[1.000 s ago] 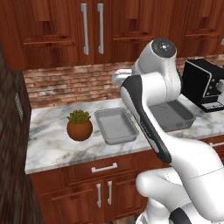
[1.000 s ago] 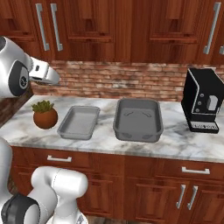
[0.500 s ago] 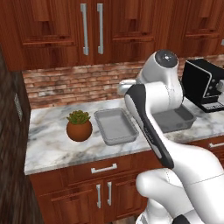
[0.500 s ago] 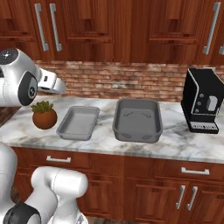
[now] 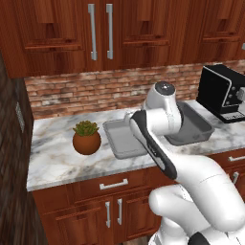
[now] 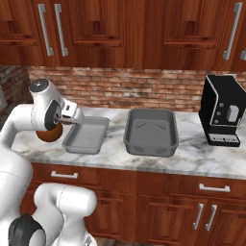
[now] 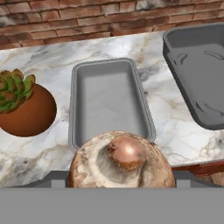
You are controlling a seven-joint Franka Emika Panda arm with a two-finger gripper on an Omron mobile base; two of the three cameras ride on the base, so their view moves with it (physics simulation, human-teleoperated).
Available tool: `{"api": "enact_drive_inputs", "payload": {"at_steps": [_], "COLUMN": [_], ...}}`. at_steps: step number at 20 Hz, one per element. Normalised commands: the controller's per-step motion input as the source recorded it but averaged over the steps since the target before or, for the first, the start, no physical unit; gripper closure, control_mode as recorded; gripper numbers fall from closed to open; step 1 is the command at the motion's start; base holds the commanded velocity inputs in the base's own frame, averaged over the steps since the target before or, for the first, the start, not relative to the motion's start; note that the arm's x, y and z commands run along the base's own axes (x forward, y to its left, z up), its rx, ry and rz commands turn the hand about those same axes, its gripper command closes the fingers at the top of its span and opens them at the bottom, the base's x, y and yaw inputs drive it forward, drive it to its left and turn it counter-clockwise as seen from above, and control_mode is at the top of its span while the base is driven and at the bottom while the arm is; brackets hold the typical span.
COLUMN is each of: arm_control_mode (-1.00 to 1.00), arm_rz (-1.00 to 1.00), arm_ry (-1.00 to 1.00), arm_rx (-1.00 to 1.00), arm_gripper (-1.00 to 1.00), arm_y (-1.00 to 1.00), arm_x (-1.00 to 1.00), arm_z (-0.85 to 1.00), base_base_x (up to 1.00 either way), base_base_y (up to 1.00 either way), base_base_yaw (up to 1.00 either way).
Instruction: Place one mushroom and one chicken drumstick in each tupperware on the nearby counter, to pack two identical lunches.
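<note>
The fingers appear to be grasping a brown mushroom (image 7: 121,161) (tips hidden behind it), above the table's (image 7: 48,61) front edge, just before the shallow tupperware (image 7: 108,99); deeper tupperware (image 7: 199,70) sits beside.

On the white-grey veined marble bench (image 6: 202,156), the small shallow grey tray (image 6: 86,136) is set between the round brown plant pot (image 5: 86,142) and the wider, deeper grey tray (image 6: 151,132); a brown mushroom (image 7: 121,161) is held near the small tray.

The mushroom (image 7: 121,164) is tan with a brown stem; the small tupperware (image 7: 108,100) is light grey and the deep tupperware (image 7: 202,70) darker grey; the counter (image 7: 52,70) is white-grey veined marble; the plant pot (image 7: 27,113) is reddish-brown under green leaves.
</note>
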Motion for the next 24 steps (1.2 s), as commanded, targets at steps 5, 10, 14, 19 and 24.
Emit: {"api": "enact_drive_inputs", "payload": {"at_steps": [5,10,14,19,24], "arm_control_mode": [-1.00,-1.00,-1.00,-1.00,-1.00], "arm_rz": [0.00,0.00,0.00,0.00,0.00], "arm_ry": [0.25,0.19,0.13,0.04,-0.10], "arm_rx": [0.00,0.00,0.00,0.00,0.00], "arm_gripper": [1.00,1.00,1.00,1.00,1.00], "arm_y": [0.00,0.00,0.00,0.08,0.30], "arm_x": [0.96,0.88,0.91,0.85,0.54], "arm_z": [-0.68,-0.61,-0.52,-0.51,-0.54], "base_base_x": [0.00,0.00,0.00,0.00,0.00], "base_base_y": [0.00,0.00,0.00,0.00,0.00], "base_base_yaw": [0.00,0.00,0.00,0.00,0.00]}}
